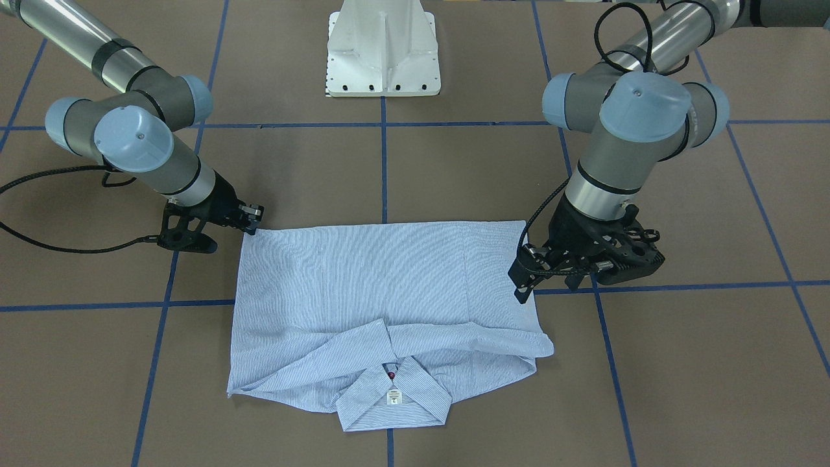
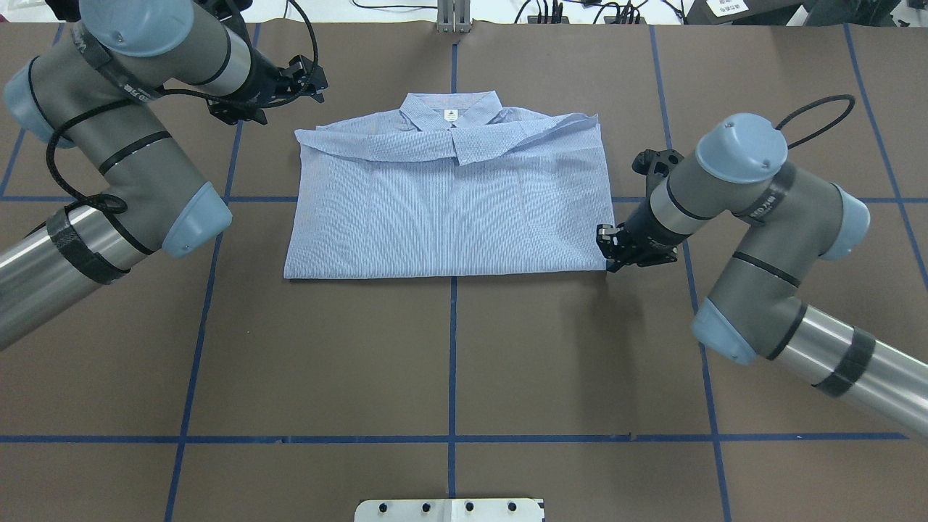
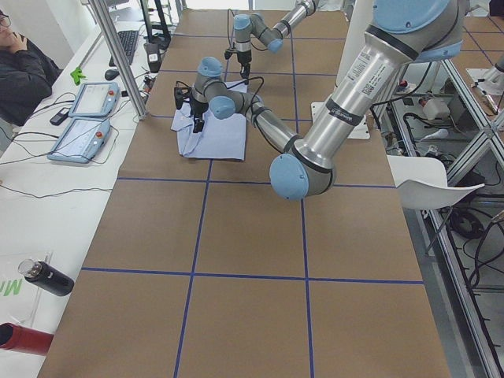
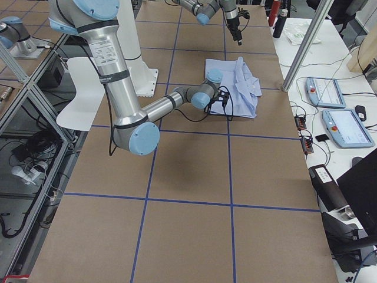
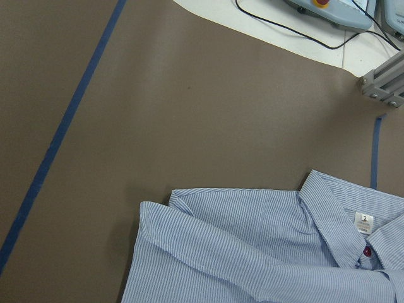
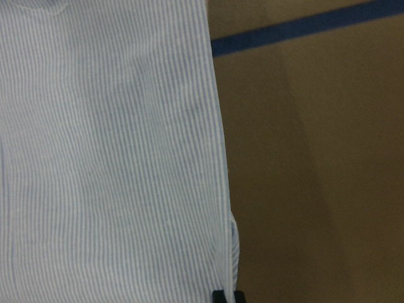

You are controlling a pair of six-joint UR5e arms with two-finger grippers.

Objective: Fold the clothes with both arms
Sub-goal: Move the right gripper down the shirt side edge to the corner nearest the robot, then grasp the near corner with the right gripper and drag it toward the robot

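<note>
The light blue-and-white striped shirt lies flat on the brown table as a folded rectangle. Its sleeves are crossed below the collar, and the collar's white label faces up on the side far from the robot. My right gripper is down at the shirt's near right corner, shut on the edge of the shirt. A black fingertip shows at that hem. My left gripper hangs open above the table beside the collar-side left corner, holding nothing.
The white pedestal base stands at the robot's side of the table. Blue tape lines cross the brown surface. Teach pendants and a seated person are at a side bench. Bottles lie near its end.
</note>
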